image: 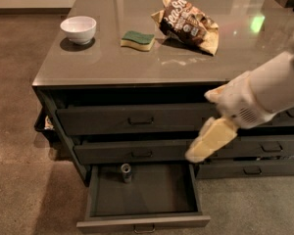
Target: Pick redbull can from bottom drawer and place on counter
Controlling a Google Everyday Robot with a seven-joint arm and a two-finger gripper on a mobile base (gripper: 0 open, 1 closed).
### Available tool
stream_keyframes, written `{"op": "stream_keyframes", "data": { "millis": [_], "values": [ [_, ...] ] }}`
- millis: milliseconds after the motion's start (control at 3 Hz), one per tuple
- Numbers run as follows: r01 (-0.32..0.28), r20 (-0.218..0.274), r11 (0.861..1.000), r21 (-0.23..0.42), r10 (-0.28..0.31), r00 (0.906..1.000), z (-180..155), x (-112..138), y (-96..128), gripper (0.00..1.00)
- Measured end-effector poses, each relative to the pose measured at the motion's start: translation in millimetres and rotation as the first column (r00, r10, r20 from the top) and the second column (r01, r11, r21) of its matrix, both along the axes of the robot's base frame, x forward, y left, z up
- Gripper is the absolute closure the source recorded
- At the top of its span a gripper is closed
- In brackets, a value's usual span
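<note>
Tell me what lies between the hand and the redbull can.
Nothing in the camera view: only closed drawer front and bare bottom drawer floor separate the hand, hovering above and to the right, from the redbull can.

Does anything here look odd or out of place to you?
A lone redbull can stands upright at the back of the open bottom drawer, an odd spot for it. On the counter, a crumpled chip bag lies beside pale smears. The claw hangs before the drawers, right of the can.

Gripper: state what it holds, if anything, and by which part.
Nothing. The gripper hangs empty before the drawer fronts, apart from the redbull can standing at the back of the open bottom drawer.
</note>
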State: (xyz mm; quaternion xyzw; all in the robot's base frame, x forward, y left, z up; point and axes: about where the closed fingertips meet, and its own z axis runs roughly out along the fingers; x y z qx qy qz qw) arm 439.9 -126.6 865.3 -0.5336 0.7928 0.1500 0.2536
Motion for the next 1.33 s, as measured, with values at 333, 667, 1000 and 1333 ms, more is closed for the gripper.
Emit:
{"op": "stream_keyframes", "data": {
  "millis": [333, 667, 1000, 1333],
  "values": [
    [0.004, -0.052, 0.979, 0.206, 0.007, 0.9986, -50.4, -5.3, 62.5, 0.0],
    [0.006, -0.1, 0.942, 0.335, 0.029, 0.9946, -107.5, -3.7, 122.1, 0.0],
    [0.033, -0.12, 0.924, 0.381, 0.014, 0.9926, -166.3, 12.9, 158.5, 0.0],
    [0.097, -0.135, 0.916, 0.39, -0.048, 0.9898, -222.8, 39.1, 177.3, 0.0]
  ]
}}
